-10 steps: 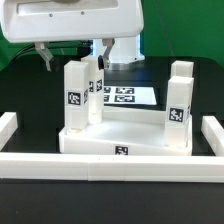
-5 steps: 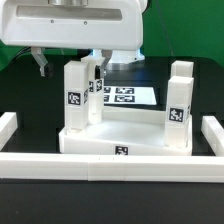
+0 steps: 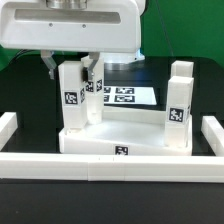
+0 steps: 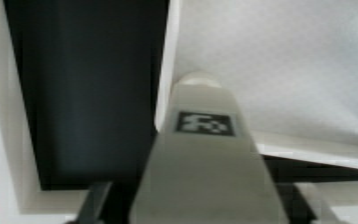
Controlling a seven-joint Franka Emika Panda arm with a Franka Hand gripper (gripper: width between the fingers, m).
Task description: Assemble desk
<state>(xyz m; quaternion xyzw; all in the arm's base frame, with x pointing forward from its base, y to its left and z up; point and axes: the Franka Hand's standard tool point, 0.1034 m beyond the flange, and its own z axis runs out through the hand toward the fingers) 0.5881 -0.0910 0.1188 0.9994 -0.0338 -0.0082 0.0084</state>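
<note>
The white desk tabletop (image 3: pixel 125 135) lies on the black table with several short tagged legs standing in its corner sockets. My gripper (image 3: pixel 71 70) is at the top of the front leg (image 3: pixel 70 100) on the exterior view's left. Its fingers (image 3: pixel 50 68) are closing on both sides of the leg. In the wrist view the same leg (image 4: pixel 202 160) fills the space between my gripper's (image 4: pixel 206 205) dark fingers (image 4: pixel 101 205). The tabletop (image 4: pixel 282 60) lies beyond it. Other legs stand at the right front (image 3: pixel 177 110), right back (image 3: pixel 182 75) and left back (image 3: pixel 94 85).
The marker board (image 3: pixel 125 97) lies flat behind the tabletop. Long white border rails run along the front (image 3: pixel 110 165), the exterior view's left (image 3: pixel 8 125) and its right (image 3: pixel 212 130). The robot's white body (image 3: pixel 70 25) hangs over the back.
My gripper came down over the left front leg and its fingers drew in around it. The leg shifted slightly toward the exterior view's left.
</note>
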